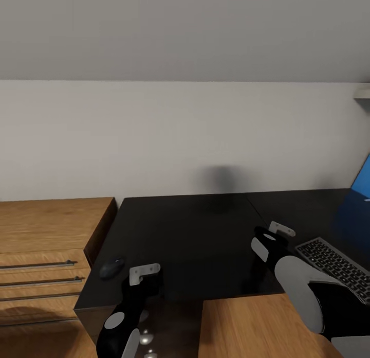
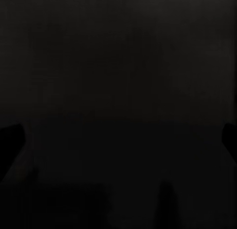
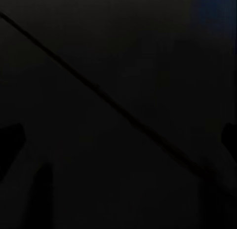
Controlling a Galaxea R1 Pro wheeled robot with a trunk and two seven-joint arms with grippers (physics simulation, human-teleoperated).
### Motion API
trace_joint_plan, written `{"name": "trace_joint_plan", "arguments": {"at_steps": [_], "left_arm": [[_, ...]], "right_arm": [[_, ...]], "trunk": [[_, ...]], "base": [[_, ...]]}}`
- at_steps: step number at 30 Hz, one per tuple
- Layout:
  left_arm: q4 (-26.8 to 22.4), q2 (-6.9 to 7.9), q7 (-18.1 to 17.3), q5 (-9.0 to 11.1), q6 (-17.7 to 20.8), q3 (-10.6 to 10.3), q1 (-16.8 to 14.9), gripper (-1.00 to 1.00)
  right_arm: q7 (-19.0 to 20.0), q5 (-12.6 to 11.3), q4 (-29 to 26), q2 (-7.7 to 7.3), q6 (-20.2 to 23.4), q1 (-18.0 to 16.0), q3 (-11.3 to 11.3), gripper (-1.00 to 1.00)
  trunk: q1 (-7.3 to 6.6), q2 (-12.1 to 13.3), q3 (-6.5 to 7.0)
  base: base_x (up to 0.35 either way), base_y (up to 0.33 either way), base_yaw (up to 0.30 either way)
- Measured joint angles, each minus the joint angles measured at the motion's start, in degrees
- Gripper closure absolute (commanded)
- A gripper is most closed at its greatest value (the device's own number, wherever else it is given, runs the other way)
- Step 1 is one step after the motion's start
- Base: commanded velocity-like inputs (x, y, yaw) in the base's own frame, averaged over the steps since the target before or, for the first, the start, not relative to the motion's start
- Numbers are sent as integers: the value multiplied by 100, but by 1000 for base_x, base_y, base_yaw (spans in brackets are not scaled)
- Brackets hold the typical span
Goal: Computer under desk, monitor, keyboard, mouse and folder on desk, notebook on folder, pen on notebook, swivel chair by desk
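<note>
The desk [image 1: 195,234] shows its glossy black top across the middle of the head view. The dark grey mouse [image 1: 112,268] lies near its front left corner. The keyboard [image 1: 334,265], with black keys in a silver frame, lies at the right, partly behind my right forearm. My left gripper [image 1: 146,274] hovers over the front edge just right of the mouse, open and empty. My right gripper [image 1: 275,233] hangs over the desk left of the keyboard, also open. Both wrist views look down on the dark top, with the left gripper [image 2: 118,140] and right gripper [image 3: 118,140] spread wide.
A low light-wood cabinet [image 1: 51,234] with long bar handles adjoins the desk's left side. A bright blue flat surface [image 1: 362,180] is cut off at the right edge. Round silver knobs [image 1: 146,340] show below the desk front. A wood-toned surface [image 1: 241,322] lies below.
</note>
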Motion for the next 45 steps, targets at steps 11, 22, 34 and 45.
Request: {"name": "trace_joint_plan", "arguments": {"at_steps": [11,22,34,45], "left_arm": [[19,0,-2,0,0,-3,0,-100],[-171,-75,190,121,10,-94,-183,-100],[-131,-38,205,124,-376,-75,-159,-100],[-127,-26,208,130,-704,-67,-158,-100]], "right_arm": [[-10,16,-11,27,-16,0,14,-100],[-183,-2,-218,178,-78,-196,-46,-100],[-195,6,-239,180,-94,-528,-53,-100],[-197,8,-243,173,-91,-519,-53,-100]], "trunk": [[-67,122,54],[-67,122,55],[-67,122,54],[-67,122,54]], "base": [[0,0,0],[0,0,0],[0,0,0],[0,0,0]]}}
